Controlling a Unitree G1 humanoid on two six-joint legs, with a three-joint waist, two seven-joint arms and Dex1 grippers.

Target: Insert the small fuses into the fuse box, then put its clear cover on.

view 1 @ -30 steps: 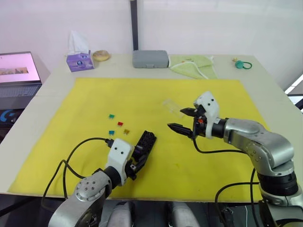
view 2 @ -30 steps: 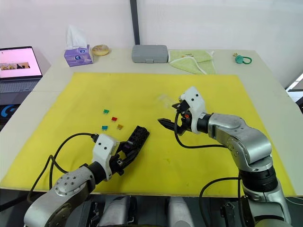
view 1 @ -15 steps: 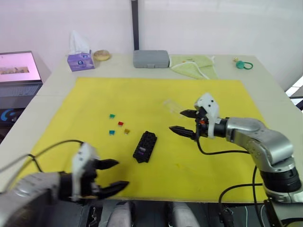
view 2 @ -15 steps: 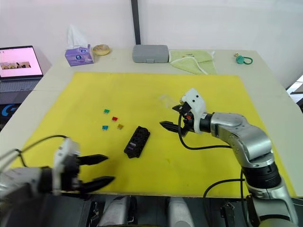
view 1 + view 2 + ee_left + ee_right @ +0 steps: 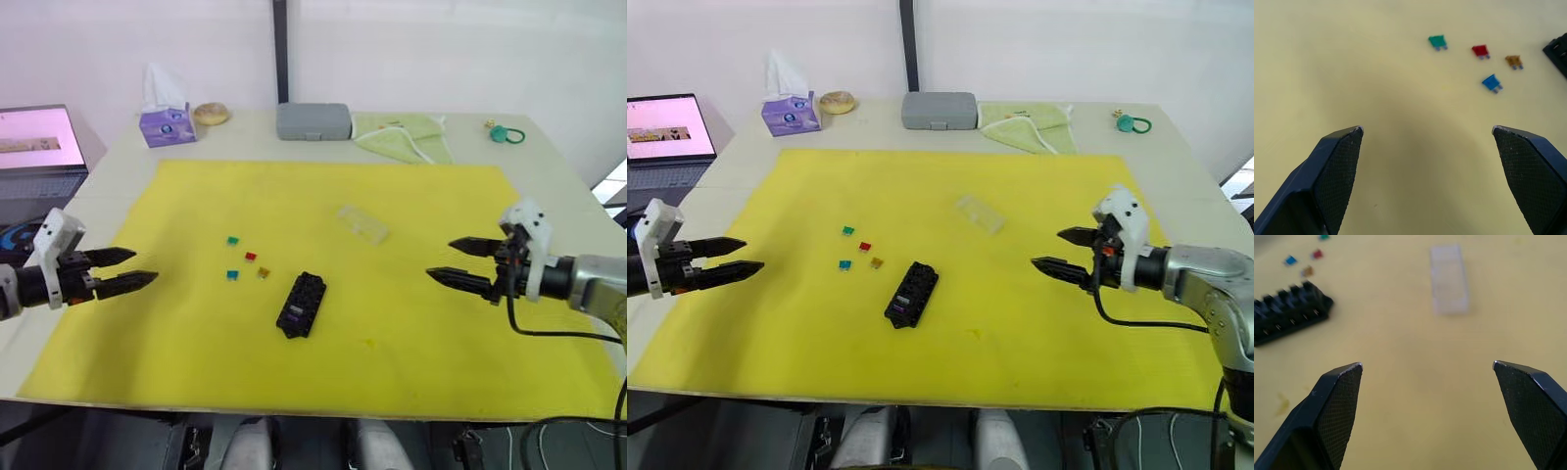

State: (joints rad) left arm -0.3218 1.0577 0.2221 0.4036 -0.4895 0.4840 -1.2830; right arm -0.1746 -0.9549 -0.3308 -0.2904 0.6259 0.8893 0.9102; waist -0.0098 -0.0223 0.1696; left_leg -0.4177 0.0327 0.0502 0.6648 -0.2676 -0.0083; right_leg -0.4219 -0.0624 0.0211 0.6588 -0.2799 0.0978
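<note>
The fuse box (image 5: 302, 305) lies flat near the middle of the yellow mat (image 5: 196, 333), tilted on a diagonal, with a purple fuse (image 5: 288, 315) seated in a slot at its near end. Four loose fuses sit just to its left on the mat: green (image 5: 232, 240), red (image 5: 250, 257), teal (image 5: 231, 275) and orange (image 5: 263, 273), close together but apart from the box. The clear cover (image 5: 361, 223) rests on the mat beyond the box, toward the right. The left end effector (image 5: 124, 268) hovers at the mat's left edge, fingers spread wide, holding nothing. The right end effector (image 5: 457, 262) hovers over the mat's right side, likewise spread wide and empty. The surface (image 5: 549, 196) carries the mat.
</note>
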